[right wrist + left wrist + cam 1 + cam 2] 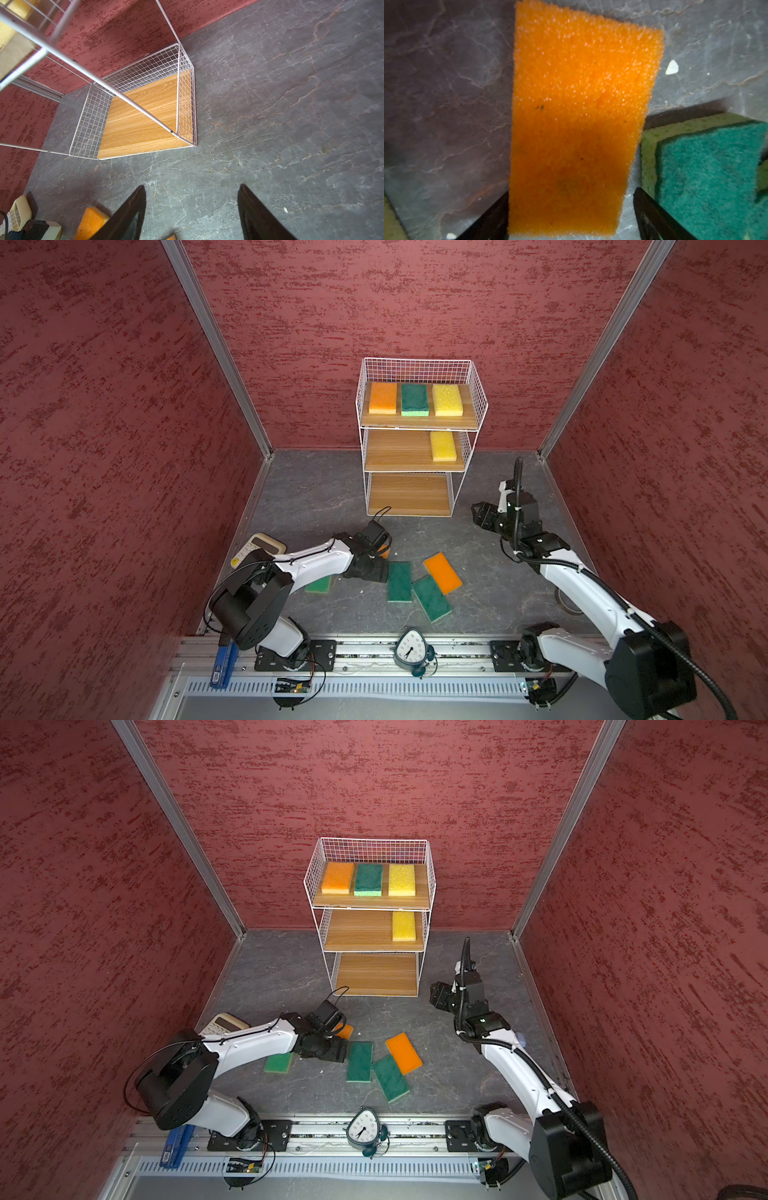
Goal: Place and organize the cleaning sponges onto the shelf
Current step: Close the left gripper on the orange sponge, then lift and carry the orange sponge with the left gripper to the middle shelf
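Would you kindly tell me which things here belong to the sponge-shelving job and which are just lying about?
For the job:
white wire-grid shelf with wooden boards
four shelved foam sponges: orange, green, two yellow
five floor foam sponges: three green, two orange

Lying about:
cream plastic calculator
white-faced alarm clock

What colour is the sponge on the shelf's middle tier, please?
Yellow; that sponge shows best in a top view.
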Controlling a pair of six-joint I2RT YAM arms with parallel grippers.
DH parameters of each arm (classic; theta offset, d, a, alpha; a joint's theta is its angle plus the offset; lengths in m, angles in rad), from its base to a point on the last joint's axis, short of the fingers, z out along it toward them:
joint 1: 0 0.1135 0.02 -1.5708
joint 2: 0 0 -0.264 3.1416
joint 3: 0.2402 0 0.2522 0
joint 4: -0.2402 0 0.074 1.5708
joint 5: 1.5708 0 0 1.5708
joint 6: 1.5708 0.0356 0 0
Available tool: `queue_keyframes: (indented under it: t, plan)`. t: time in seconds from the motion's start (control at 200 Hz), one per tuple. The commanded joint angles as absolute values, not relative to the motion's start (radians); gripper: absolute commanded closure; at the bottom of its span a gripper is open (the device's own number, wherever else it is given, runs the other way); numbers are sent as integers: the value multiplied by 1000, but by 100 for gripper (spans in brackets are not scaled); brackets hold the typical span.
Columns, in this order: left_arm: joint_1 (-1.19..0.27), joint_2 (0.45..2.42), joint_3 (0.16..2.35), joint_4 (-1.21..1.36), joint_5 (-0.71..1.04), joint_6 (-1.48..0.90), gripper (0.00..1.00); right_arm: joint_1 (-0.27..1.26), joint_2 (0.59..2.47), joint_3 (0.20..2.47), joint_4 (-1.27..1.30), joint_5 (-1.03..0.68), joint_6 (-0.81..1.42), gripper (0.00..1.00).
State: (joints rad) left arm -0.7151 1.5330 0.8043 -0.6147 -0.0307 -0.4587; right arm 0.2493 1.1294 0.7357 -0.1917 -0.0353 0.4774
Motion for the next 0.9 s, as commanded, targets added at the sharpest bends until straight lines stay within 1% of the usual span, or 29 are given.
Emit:
queue_keyframes:
  t: [0.0,0.125,0.281,0.386,0.426,0.496,0.656,0.792,0.892]
  plan:
    - [-730,1569,809,-626,-103,-468,12,243,1114,724,-183,-41,486,29]
    - [-741,1580,811,-637,-132,-460,14,243,1112,719,-185,-35,488,29]
    - [-772,1578,811,-655,-183,-448,19,244,1112,711,-181,-33,495,29]
    - [-775,1584,802,-621,-172,-434,22,244,1112,709,-179,-35,501,29]
    - [-777,1591,801,-617,-170,-434,24,243,1112,709,-182,-35,502,29]
    - [-778,1606,804,-614,-166,-435,31,243,1108,710,-187,-31,500,29]
    - [-779,1618,781,-581,-154,-464,36,243,1097,704,-188,-21,502,29]
    - [-777,1581,787,-588,-162,-517,38,243,1097,703,-189,-18,500,29]
    - [-771,1525,818,-639,-195,-565,40,244,1096,712,-188,-17,496,29]
